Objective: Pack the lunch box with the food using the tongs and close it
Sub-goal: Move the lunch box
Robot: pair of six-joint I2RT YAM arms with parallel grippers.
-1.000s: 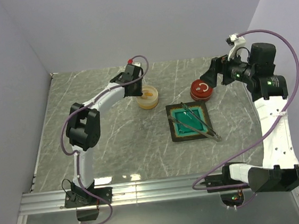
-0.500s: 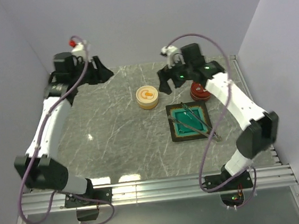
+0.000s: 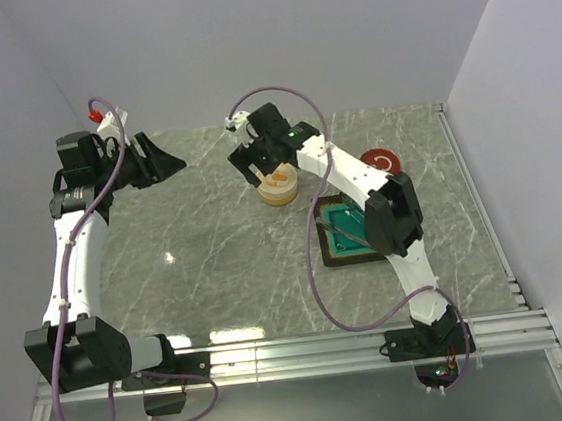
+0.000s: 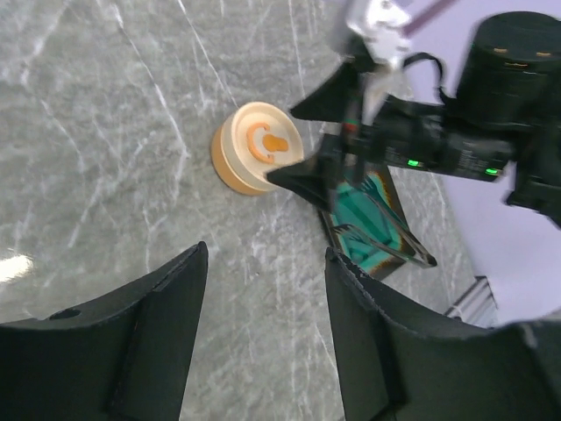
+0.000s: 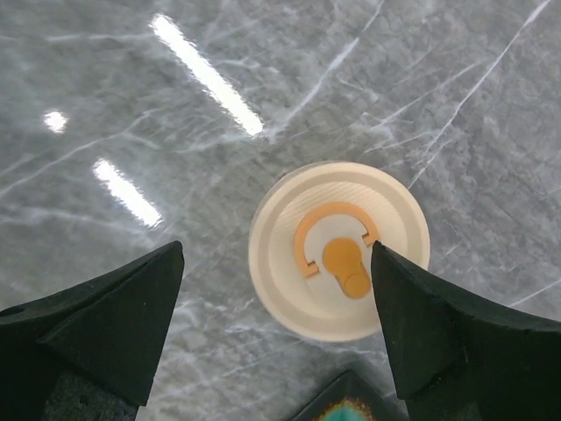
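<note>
Currently the right arm stretches leftward across the tabletop (image 3: 215, 248), elbow bent above a teal tray (image 3: 337, 248), its wrist tipped down at a slant. The right claw (image 5: 276, 263) hangs spread wide and empty above a cream tub (image 5: 386, 219), one finger to each side of it and clear of it. A round orange piece (image 5: 342, 260) sits at the middle of the tub's top, inside an orange curl; whether it lies loose or belongs to the lid cannot be told. The left arm stands tall at the far left, forearm raised and wrist turned toward the middle. The left claw (image 4: 265, 263) is released, holding nothing, high above bare stone and well apart from the tub. The tongs (image 4: 386, 244) lie across the tray, just beside the tub. A red-lidded tub (image 3: 381, 160) stands beyond the tray.
</note>
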